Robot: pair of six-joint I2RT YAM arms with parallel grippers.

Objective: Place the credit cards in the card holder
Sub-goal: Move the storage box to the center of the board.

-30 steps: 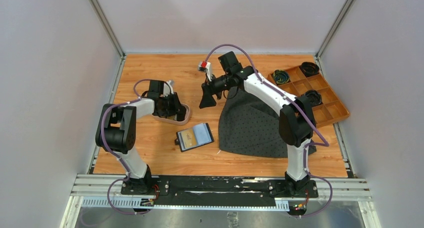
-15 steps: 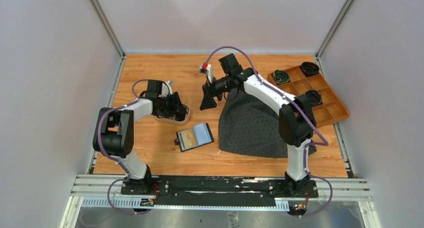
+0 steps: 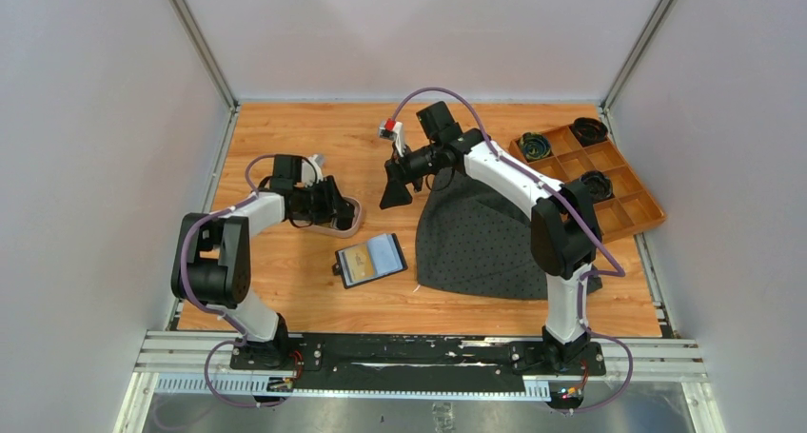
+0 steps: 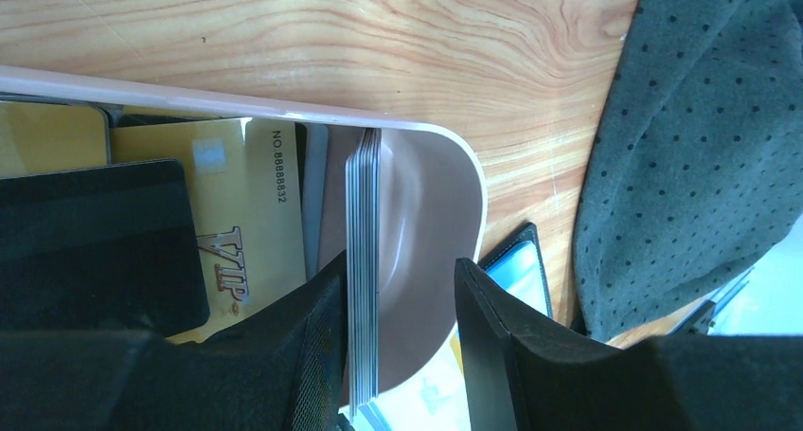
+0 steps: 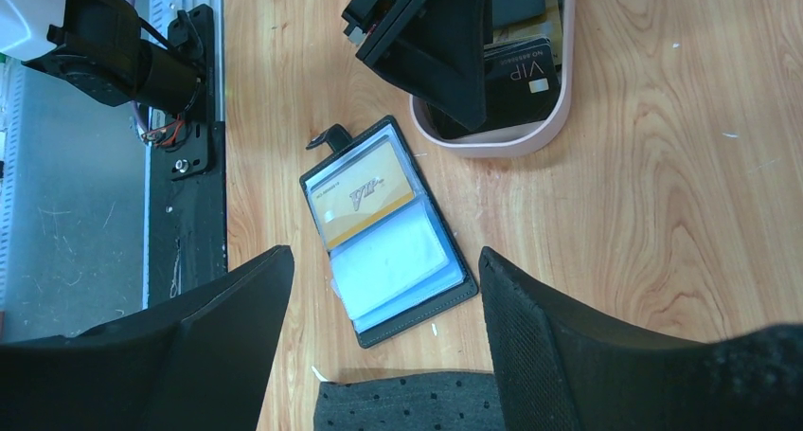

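Since a second ago the left arm (image 3: 214,262) has swung its elbow out toward the tabletop's left edge, and its wrist has drawn back a touch over the tray; the right arm has hardly stirred. On the wooden tabletop (image 3: 285,290) a dark dotted cloth (image 3: 476,243) lies right of centre. An orange-brown compartmented box (image 3: 639,207) sits against the right edge, toward the far corner. In the left half a pink tray (image 3: 354,219) holds the credit cards: a gold one (image 4: 241,223) lying flat, a black one (image 5: 516,80), and a stack (image 4: 365,260) seen edge-on. The left end effector (image 4: 398,289) reaches into the tray, its jaws moderately spread. The stack is against one finger and clear of the other, so nothing is clamped. The right end effector (image 3: 395,190) hangs wide and empty above the middle of the tabletop. Between tray and cloth, nearer the near edge, the card holder (image 3: 371,259) lies open and flat, a gold card in one pocket.
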